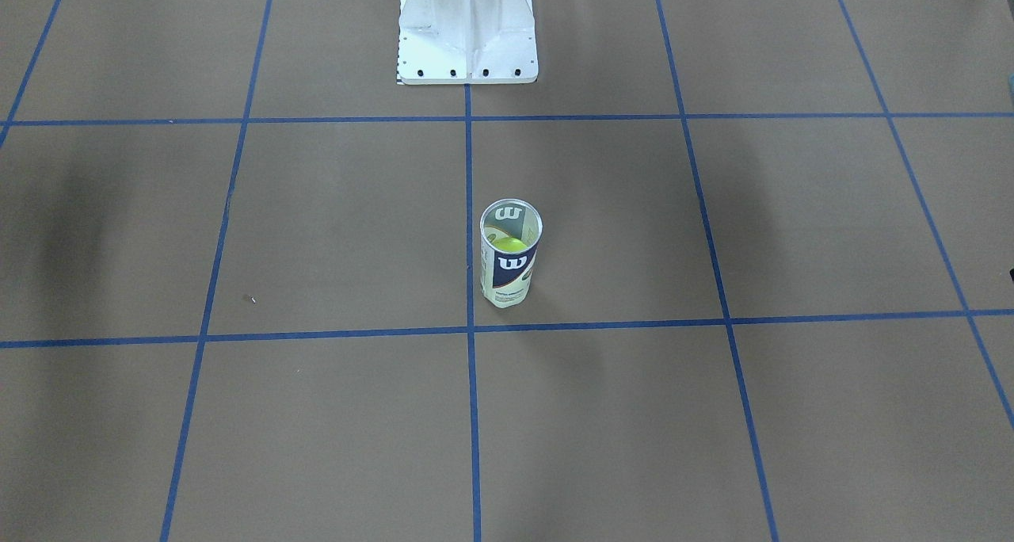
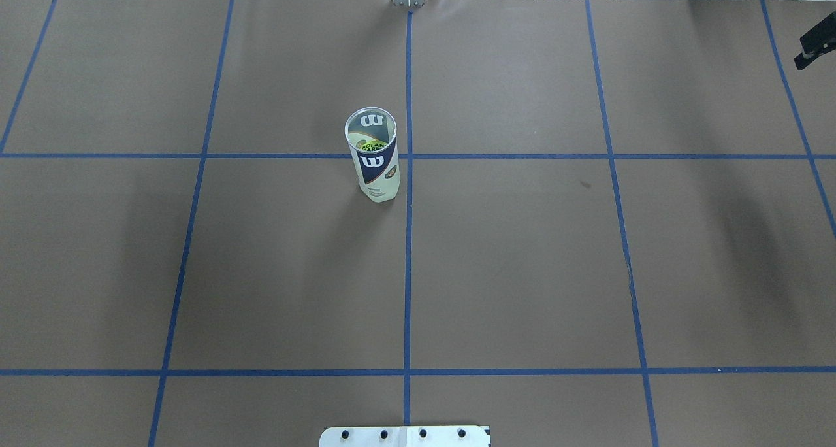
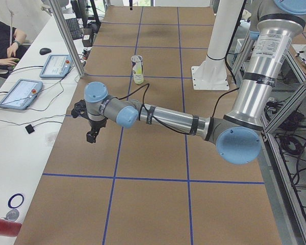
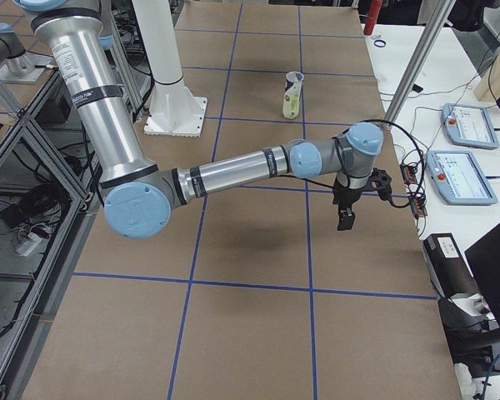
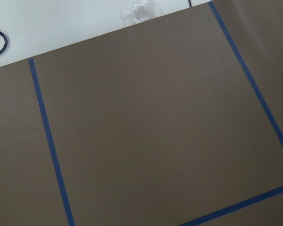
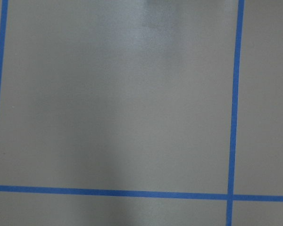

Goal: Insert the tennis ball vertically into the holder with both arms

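Note:
The holder [image 1: 511, 266], a clear Wilson can with a navy-and-white label, stands upright near the table's middle; it also shows in the overhead view [image 2: 375, 166] and both side views [image 3: 137, 69] [image 4: 292, 93]. A yellow-green tennis ball [image 1: 509, 246] sits inside it. My left gripper [image 3: 92, 136] hangs over the table's left end, far from the holder; it is open. My right gripper [image 4: 346, 218] hangs over the right end near the operators' edge; it is open. Both wrist views show brown table and blue tape, the left one also part of the white bench.
The white pedestal base [image 1: 467, 43] stands at the robot's side of the table [image 2: 405, 436]. A side bench with tablets [image 3: 20, 93] [image 4: 460, 177] and an aluminium post [image 3: 66, 38] runs along the far edge. An operator's arm [image 3: 5, 48] rests there.

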{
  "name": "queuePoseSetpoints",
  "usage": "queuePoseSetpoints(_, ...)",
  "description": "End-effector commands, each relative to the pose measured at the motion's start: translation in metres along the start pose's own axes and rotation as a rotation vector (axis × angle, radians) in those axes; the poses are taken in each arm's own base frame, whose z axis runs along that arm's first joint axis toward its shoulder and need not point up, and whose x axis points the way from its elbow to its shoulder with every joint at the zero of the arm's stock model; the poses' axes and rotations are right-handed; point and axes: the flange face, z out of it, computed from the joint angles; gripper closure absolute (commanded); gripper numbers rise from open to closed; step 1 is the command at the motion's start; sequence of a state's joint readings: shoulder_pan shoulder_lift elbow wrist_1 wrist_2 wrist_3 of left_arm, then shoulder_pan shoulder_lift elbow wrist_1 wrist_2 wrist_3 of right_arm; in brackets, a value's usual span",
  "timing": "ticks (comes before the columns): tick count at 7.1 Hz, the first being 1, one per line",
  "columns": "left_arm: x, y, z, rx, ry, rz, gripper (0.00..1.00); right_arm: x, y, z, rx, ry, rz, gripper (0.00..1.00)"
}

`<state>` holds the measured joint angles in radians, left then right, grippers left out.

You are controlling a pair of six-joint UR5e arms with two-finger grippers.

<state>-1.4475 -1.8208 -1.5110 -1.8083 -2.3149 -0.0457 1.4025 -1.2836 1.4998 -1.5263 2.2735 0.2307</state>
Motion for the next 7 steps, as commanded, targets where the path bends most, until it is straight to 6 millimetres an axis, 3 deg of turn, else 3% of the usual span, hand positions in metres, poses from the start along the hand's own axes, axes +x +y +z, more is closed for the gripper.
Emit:
queuePoseSetpoints(1, -0.057, 0.042, -0.004, -0.127, -0.051, -0.017, 0.0, 0.075, 0.057, 0.045, 0.059, -0.02, -0.003, 0.01)
queuePoseSetpoints(2, -0.065, 0.051, -0.007, -0.164, -0.046, -0.069, 0.0, 0.086, 0.07, 0.051, 0.015, -0.056, 0.04, 0.01)
queuePoseSetpoints(3, -0.08, 0.085, 0.005, -0.193, -0.044, -0.108, 0.0, 0.099, 0.079, 0.05, -0.022, -0.074, 0.095, 0.01)
queuePoseSetpoints(5, -0.08, 0.086, 0.003, -0.191, -0.044, -0.108, 0.0, 0.118, 0.086, 0.011, -0.031, -0.139, 0.201, 0.01)
queuePoseSetpoints(7, -0.079, 0.089, 0.002, -0.196, -0.042, -0.113, 0.0, 0.126, 0.106, 0.004, -0.017, -0.14, 0.184, 0.01)
